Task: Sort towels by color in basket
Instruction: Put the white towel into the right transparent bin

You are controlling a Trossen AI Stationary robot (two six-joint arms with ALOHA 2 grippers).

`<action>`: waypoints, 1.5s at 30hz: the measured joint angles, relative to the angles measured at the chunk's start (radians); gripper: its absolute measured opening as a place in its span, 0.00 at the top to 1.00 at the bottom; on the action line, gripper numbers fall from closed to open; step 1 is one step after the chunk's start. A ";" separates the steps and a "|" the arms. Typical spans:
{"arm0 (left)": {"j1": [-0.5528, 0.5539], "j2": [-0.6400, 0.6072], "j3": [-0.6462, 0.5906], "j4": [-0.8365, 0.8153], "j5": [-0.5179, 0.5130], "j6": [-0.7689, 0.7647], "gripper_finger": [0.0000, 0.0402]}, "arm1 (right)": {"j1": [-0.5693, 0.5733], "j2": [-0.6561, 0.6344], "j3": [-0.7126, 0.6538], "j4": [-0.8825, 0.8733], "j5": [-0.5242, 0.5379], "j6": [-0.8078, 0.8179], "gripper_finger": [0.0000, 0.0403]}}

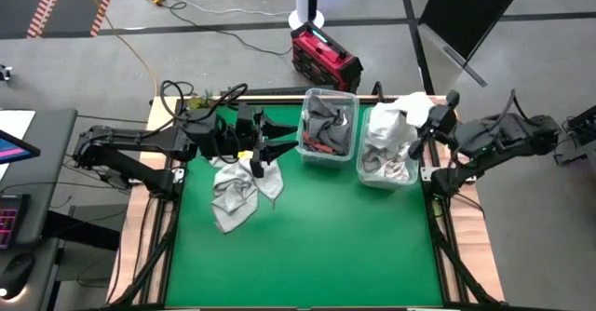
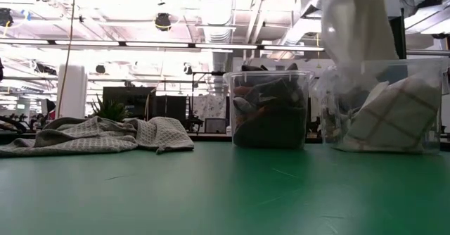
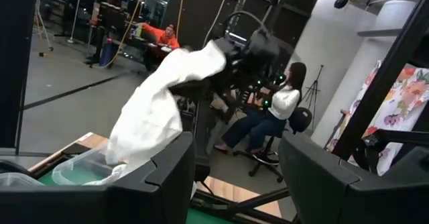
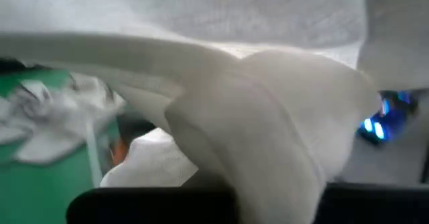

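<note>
The right gripper (image 1: 430, 117) is clamped on a plain white cloth towel (image 1: 406, 114), which hangs long axis vertical above the right clear plastic bin (image 1: 365, 176) near the table's far edge. The left gripper (image 1: 262, 153) stands open over a crumpled light grey towel (image 1: 235, 192) whose long axis runs toward the near edge.

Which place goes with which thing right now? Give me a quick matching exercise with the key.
Things:
1. light grey towel
2. white towel
3. dark grey towel
4. checked towel

Places:
A. in the left bin
B. hanging from the right gripper
C. lying on the green mat
D. in the right bin

Pairs: 1-C, 2-B, 3-A, 4-D
</note>
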 joint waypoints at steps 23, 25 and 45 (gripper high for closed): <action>0.031 0.000 0.000 -0.012 -0.011 0.033 0.50 | -0.309 0.062 -0.501 -0.101 -0.375 0.504 0.94; 0.031 0.000 0.000 -0.027 -0.011 0.032 0.50 | -0.362 0.068 -0.509 -0.084 -0.382 0.456 0.93; 0.031 -0.028 -0.002 -0.104 0.012 0.006 0.50 | -0.649 0.525 -0.505 0.318 -0.812 0.056 0.89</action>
